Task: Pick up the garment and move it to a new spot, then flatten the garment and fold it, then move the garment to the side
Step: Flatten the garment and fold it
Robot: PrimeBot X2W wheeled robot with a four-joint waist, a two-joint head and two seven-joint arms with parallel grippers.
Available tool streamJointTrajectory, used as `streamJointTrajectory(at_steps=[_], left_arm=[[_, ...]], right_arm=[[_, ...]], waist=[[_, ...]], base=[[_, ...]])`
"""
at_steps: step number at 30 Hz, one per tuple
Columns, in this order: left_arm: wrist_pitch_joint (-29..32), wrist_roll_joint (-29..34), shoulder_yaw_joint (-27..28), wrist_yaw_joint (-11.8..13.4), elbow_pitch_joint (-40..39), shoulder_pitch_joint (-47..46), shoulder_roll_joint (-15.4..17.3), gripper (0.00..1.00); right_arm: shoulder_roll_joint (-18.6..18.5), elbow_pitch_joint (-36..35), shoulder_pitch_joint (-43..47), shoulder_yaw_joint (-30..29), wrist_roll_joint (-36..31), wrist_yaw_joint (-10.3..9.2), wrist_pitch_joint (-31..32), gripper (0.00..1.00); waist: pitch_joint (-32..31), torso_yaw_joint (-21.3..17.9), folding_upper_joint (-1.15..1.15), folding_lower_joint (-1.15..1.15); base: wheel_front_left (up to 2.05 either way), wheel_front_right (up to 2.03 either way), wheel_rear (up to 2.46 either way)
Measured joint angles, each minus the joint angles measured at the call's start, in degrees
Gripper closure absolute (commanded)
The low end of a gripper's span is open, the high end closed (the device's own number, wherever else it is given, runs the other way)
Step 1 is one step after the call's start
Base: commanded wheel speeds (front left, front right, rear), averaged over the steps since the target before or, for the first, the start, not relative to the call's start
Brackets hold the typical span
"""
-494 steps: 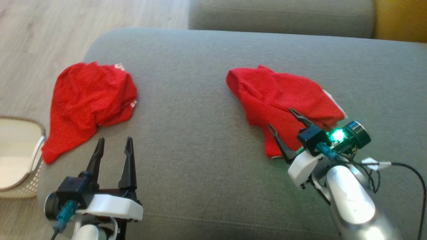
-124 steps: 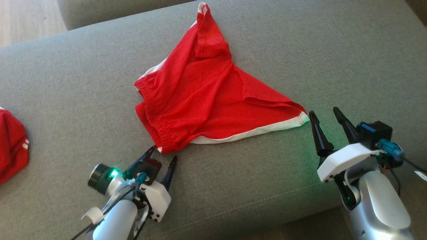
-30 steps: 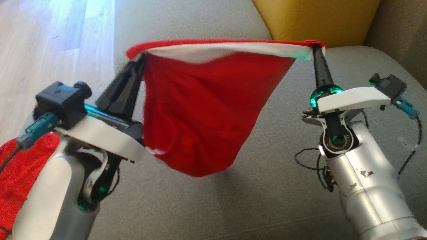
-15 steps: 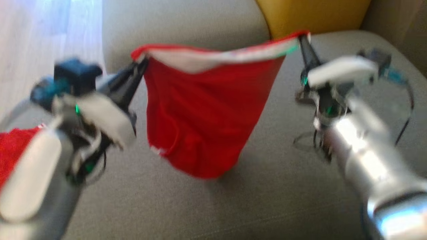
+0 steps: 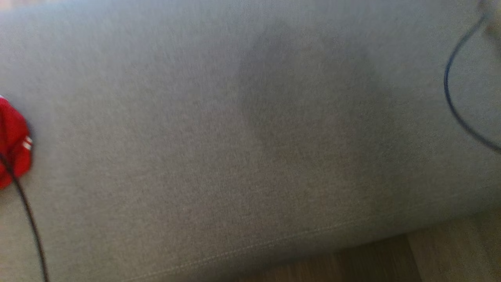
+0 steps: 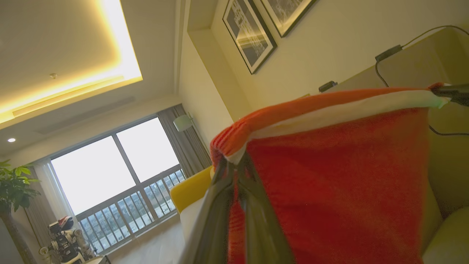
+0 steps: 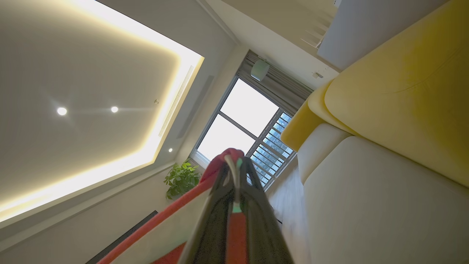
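The garment is red with a white-edged hem, and it hangs stretched in the air between my two grippers. In the left wrist view my left gripper is shut on one corner of the hem. At that view's right edge the tip of my right gripper pinches the other corner. In the right wrist view my right gripper is shut on the hem, and the garment trails off to the lower left. Both grippers point roughly level, tilted slightly up.
The head view looks down on a grey sofa seat with a soft shadow in its middle. Another red garment lies at its left edge. Dark cables cross both sides. Wooden floor shows at the lower right.
The head camera has swung down onto the sofa seat, so both arms and the hanging garment have left its picture. Both grippers still hold the hem.
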Motion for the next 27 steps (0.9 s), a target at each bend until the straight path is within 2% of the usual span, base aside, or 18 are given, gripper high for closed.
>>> streamJointTrajectory(at_steps=[2,5,9,15,19,27], left_arm=[[-4.5,1.2,-0.1,0.9,4.3,-1.9,-2.3,1.0],[-8.1,2.2,-1.7,1.0,10.7,-1.1,-3.9,1.0],[-10.2,2.6,-3.2,0.9,16.1,2.7,-5.4,1.0],[-10.4,3.1,-7.1,-1.2,19.2,10.2,-7.2,1.0],[-10.6,3.7,-9.9,-2.1,18.5,17.2,-6.4,1.0],[-10.7,5.1,-15.1,-2.6,15.3,28.2,-3.6,1.0]], right_arm=[[0.0,-0.4,-2.3,-1.6,-0.3,0.0,-0.2,1.0],[0.0,-0.5,0.0,-3.5,-1.8,0.0,-0.2,1.0],[0.0,-0.2,9.7,-5.3,-4.1,0.0,-0.1,1.0],[0.1,0.2,22.8,-6.9,-6.4,0.0,-0.1,1.0],[-0.4,-0.9,26.7,-6.9,-9.1,0.02,0.6,1.0],[-4.4,-1.3,34.7,-7.0,-18.4,0.03,10.4,1.0]], waist=[[2.9,0.2,0.0,0.0],[6.9,0.5,0.0,0.01],[11.5,1.3,0.0,0.01],[14.7,3.2,0.0,0.01],[14.1,4.3,0.0,-0.02],[9.3,5.2,0.0,-0.03]], base=[[0.0,0.0,0.0],[0.0,0.0,0.0],[0.0,0.0,0.0],[0.0,0.0,0.0],[0.0,0.0,0.0],[0.0,0.0,0.0]])
